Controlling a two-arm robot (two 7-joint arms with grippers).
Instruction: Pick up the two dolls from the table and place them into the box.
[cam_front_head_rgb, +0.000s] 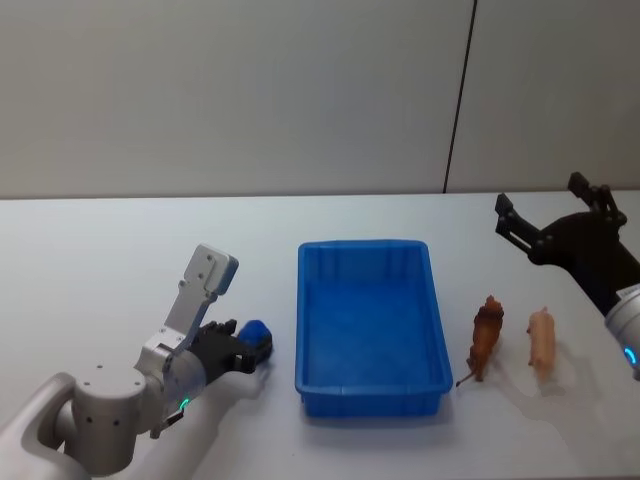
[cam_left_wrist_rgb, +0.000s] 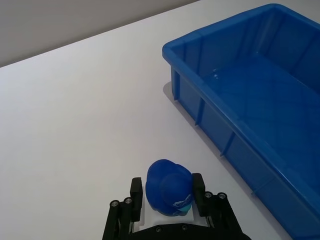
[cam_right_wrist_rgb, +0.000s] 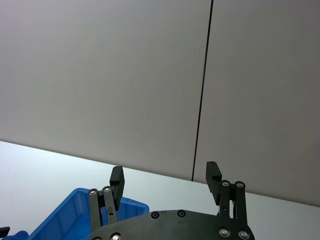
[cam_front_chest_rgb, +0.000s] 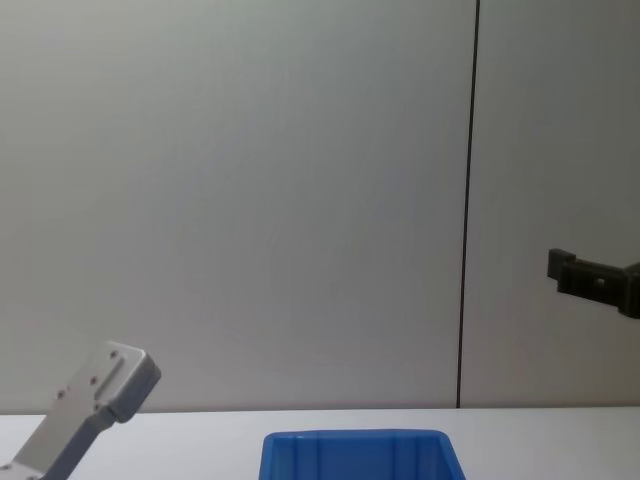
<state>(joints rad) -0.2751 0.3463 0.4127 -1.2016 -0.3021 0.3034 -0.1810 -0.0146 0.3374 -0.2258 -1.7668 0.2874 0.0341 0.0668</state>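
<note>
A small doll with a blue cap (cam_left_wrist_rgb: 169, 187) sits between the fingers of my left gripper (cam_front_head_rgb: 250, 345), which is closing on it low over the white table (cam_front_head_rgb: 120, 260), a short way left of the blue box (cam_front_head_rgb: 300, 330). In the left wrist view the box (cam_left_wrist_rgb: 215, 95) is bare inside and the left gripper's fingers are on both sides of the doll, not yet gripping it. A brown animal figure (cam_front_head_rgb: 486, 335) and a pink one (cam_front_head_rgb: 542, 340) lie on the table right of the box. My right gripper (cam_front_head_rgb: 541, 195) hangs open in the air behind them; the right wrist view shows the right gripper (cam_right_wrist_rgb: 165, 172) holding nothing.
A grey wall with a dark vertical seam (cam_front_head_rgb: 458, 100) stands behind the table. Bare tabletop stretches on the far left and behind the box. The chest view shows the box's far rim (cam_front_chest_rgb: 355, 440) and one right finger (cam_front_chest_rgb: 575, 275) high up.
</note>
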